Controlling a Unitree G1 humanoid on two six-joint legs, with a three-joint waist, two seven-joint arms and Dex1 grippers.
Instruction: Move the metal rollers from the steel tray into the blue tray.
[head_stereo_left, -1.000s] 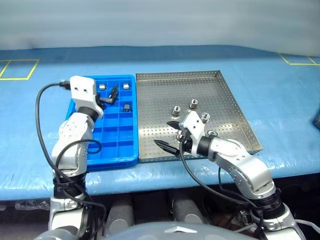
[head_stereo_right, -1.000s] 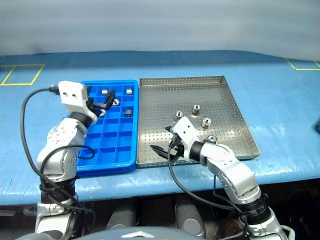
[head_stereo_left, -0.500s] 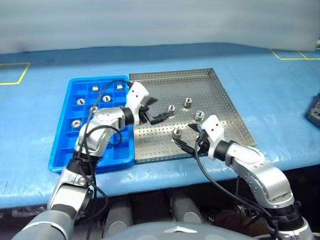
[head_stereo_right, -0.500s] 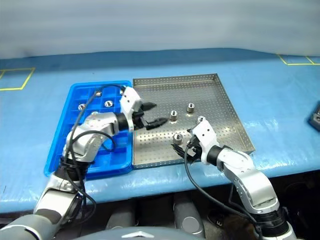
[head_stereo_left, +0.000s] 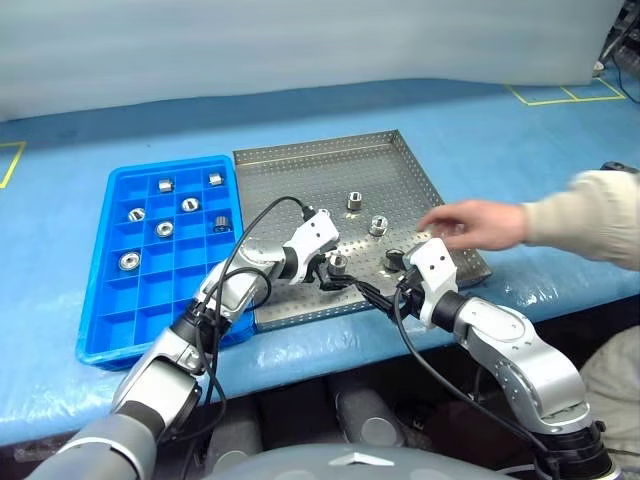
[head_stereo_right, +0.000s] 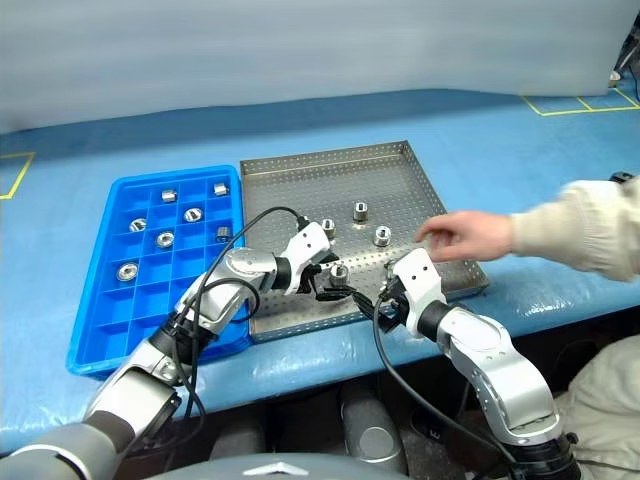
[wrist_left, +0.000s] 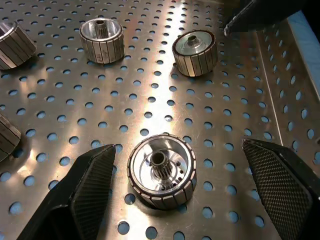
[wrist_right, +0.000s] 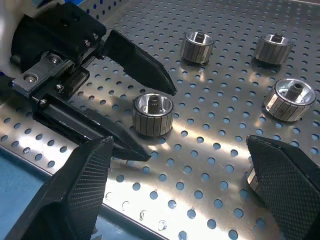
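A blue-covered surface (head_stereo_left: 520, 130) carries the steel tray (head_stereo_left: 300, 165) and, touching its side, the blue tray (head_stereo_left: 100, 320), so transfers are short. Seven metal rollers (head_stereo_left: 165, 229) already sit in compartments. The left gripper (wrist_left: 175, 187) straddles one roller (wrist_left: 161, 171), fingers spread, ready to close. The right gripper (wrist_right: 180, 192) hovers open nearby. A person's hand (head_stereo_left: 470, 222) reaches over the tray.

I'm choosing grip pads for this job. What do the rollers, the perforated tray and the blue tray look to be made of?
The metal rollers look like bright machined steel: mirror-like faces, grooved sides, a toothed bore. The steel tray seems brushed stainless sheet with punched holes and streaky glare. The blue tray looks like moulded plastic: uniform colour, soft sheen, rounded grid walls. Exact alloys cannot be told.
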